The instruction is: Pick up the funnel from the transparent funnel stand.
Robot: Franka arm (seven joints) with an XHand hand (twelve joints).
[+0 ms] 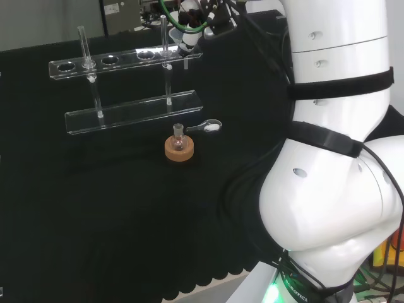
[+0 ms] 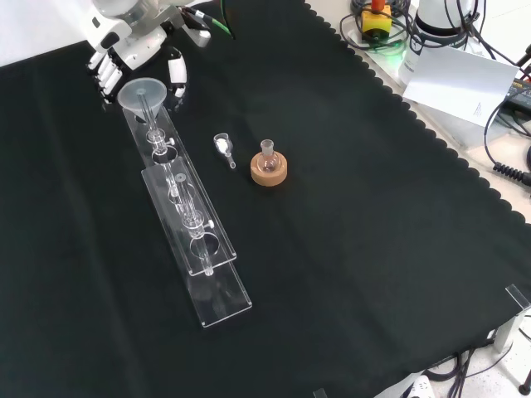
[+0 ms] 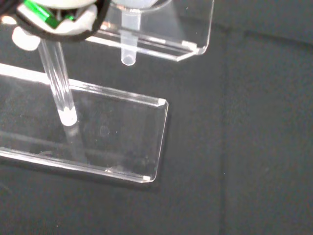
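the funnel [image 2: 143, 91] sits in the end hole of the transparent funnel stand [image 2: 187, 217], at the top of the front view, its wide mouth up and its stem hanging through the upper shelf; the wrist view shows that stem [image 3: 128, 49] poking below the shelf, clear of the base plate. the hand [image 2: 133, 46] hovers just behind and above the funnel, fingers hanging relaxed and slightly apart, holding nothing, with one finger [image 2: 177, 73] down beside the rim; whether it touches the rim i cannot tell. to do this step well, i judge the fingers should close round the cone just under the rim, then lift straight up until the stem clears the hole, since a sideways pull could tip the light stand. near the stand, a small flask [image 2: 267, 157] rests on a cork ring [image 2: 270, 172]; what it holds is too small to tell. a small clear scoop [image 2: 223, 147] between flask and stand seems to carry something white.
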